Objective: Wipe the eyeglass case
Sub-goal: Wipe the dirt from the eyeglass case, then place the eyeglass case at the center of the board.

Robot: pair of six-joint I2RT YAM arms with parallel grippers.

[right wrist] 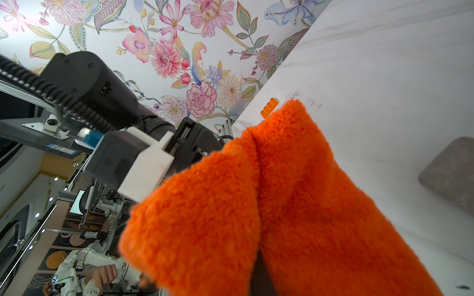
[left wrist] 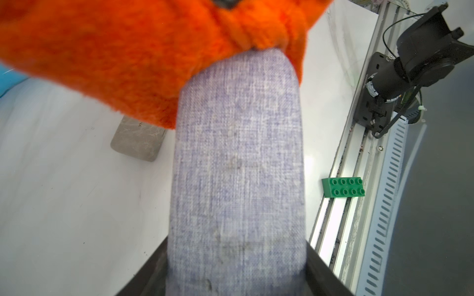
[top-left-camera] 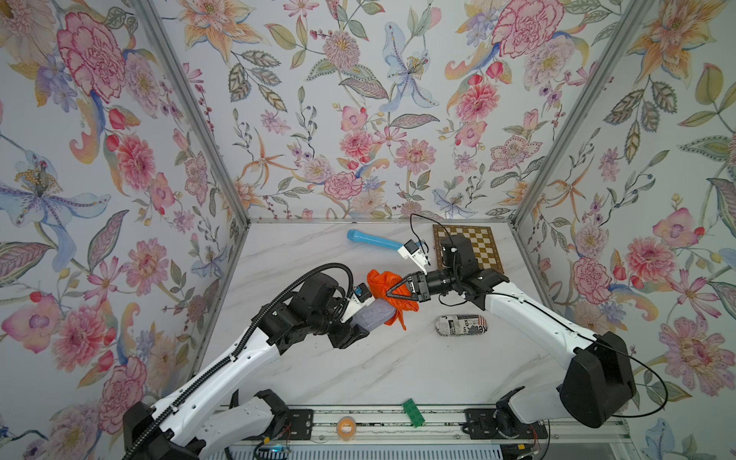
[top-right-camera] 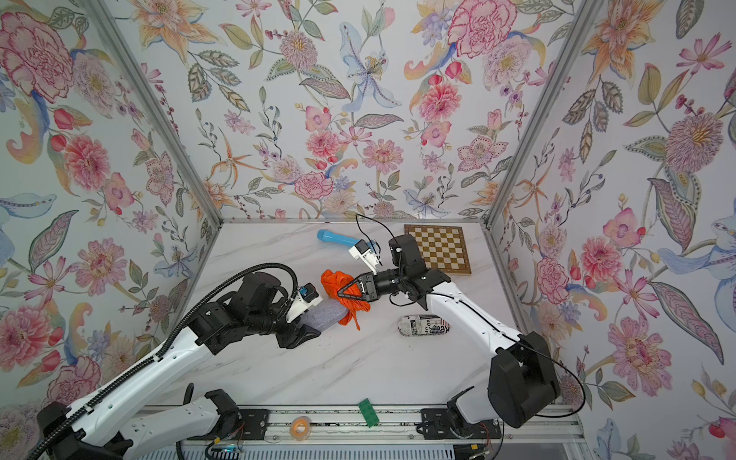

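Orange microfiber cloth [right wrist: 282,205], pinched by the right gripper [top-left-camera: 392,293] with jaws closed, presses over the far end of a lavender-grey fabric eyeglass case [left wrist: 237,166]. The left gripper [left wrist: 237,279] clamps the case's near end near mid-table. Nearby lie a newsprint-patterned case [top-left-camera: 462,325], lettering only partly legible, a chessboard [top-left-camera: 466,247] and a blue handle [top-left-camera: 372,239] on the white marble-look tabletop [top-left-camera: 318,366] ringed by floral wallpaper [top-left-camera: 358,119], and a green brick on the metal rail at the tabletop's front edge.

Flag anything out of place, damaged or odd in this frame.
Nothing is spilled or broken. The green brick straddles the tabletop's front edge and the rail, and a tape roll lies on that rail. The eyeglass case, under the orange cloth, shows faint grey smudges.
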